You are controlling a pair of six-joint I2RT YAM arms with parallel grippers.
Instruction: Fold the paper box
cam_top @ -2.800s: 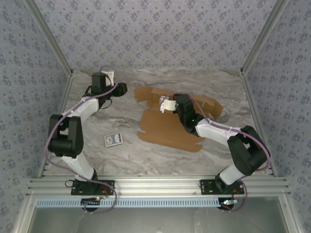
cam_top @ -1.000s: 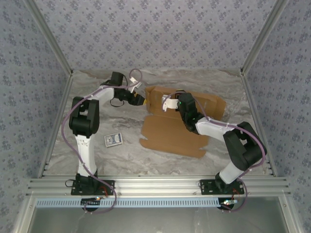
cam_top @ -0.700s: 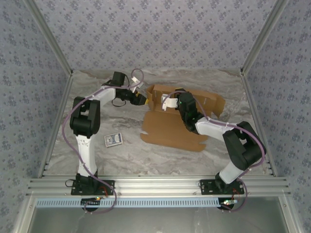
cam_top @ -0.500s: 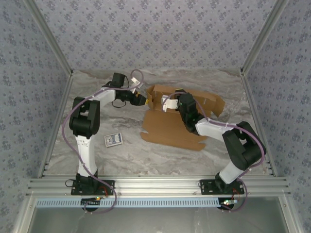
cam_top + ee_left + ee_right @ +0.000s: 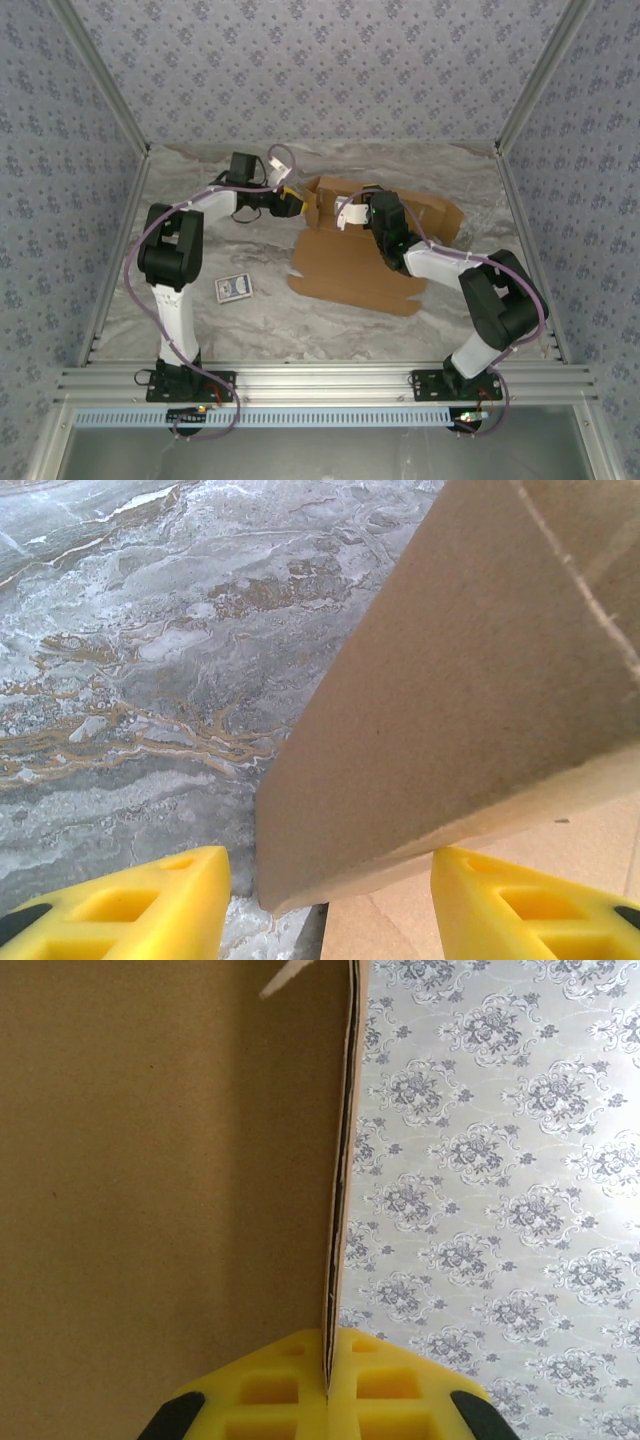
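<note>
The paper box (image 5: 352,266) is a flat brown cardboard sheet in the middle of the table, and its long far panel (image 5: 322,194) is lifted up. My right gripper (image 5: 341,209) is shut on that panel's edge; in the right wrist view the thin edge (image 5: 335,1210) runs straight into the closed yellow fingertips (image 5: 328,1365). My left gripper (image 5: 294,204) reaches in from the left and stands open. In the left wrist view the raised panel's corner (image 5: 420,730) hangs between its two yellow fingers (image 5: 150,905), touching neither.
A small blue-and-white card packet (image 5: 233,288) lies on the marble table (image 5: 200,330) to the left front. Patterned walls enclose the table on three sides. An aluminium rail (image 5: 320,380) runs along the near edge by the arm bases.
The right gripper still holds the long far panel up. The left gripper has moved slightly right, so its open fingers now straddle the panel's corner.
</note>
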